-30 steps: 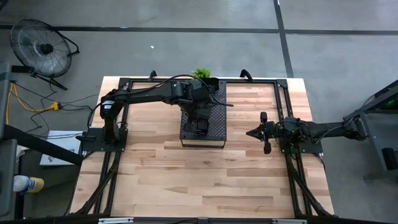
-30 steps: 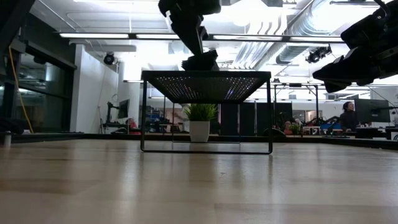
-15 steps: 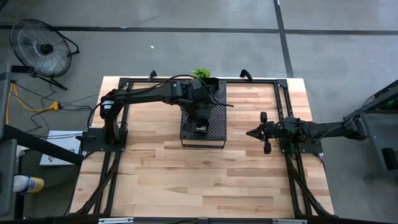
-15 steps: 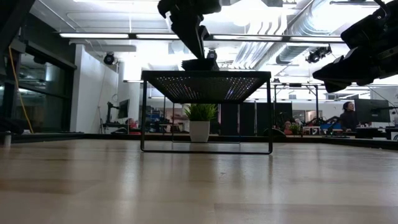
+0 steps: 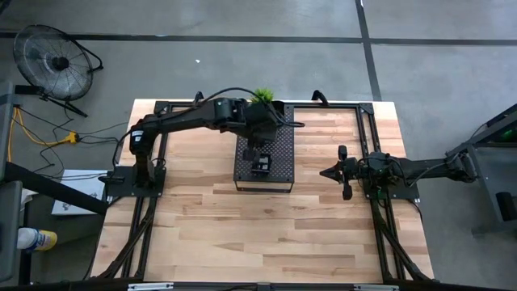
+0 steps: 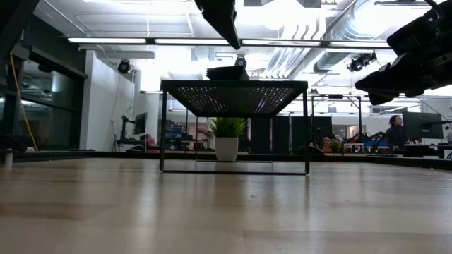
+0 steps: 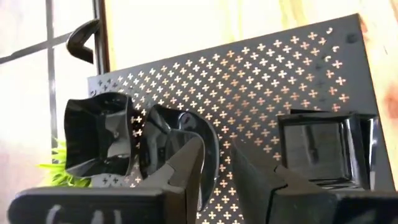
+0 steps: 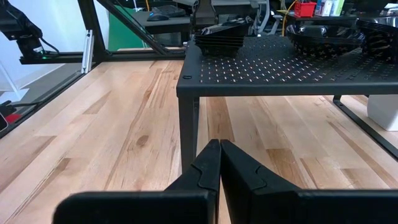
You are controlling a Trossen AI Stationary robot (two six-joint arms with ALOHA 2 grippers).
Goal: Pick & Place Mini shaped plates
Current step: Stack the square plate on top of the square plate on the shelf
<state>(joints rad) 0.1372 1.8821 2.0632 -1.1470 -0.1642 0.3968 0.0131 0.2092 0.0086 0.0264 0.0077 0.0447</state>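
Lifted and pulled back toward the plant (image 5: 262,95) since a second ago: left gripper (image 7: 217,163), fingers parted and empty. Square plates (image 7: 323,149) left stacked on the tray (image 5: 280,162). Looks like a completed drop. Right gripper (image 8: 219,163) parked, pinched shut.

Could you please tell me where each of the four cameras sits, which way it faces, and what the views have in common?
High view: overhead, straight down on the table; both arms show.
Low view: tabletop height, level across to the perforated tray and plant; arms enter from above.
Left wrist view: above the tray, looking down on the stacked square plates; the open left end effector shows.
Right wrist view: low beside the tray; the shut right end effector shows.
Shared: all four show the tray with plates on it.
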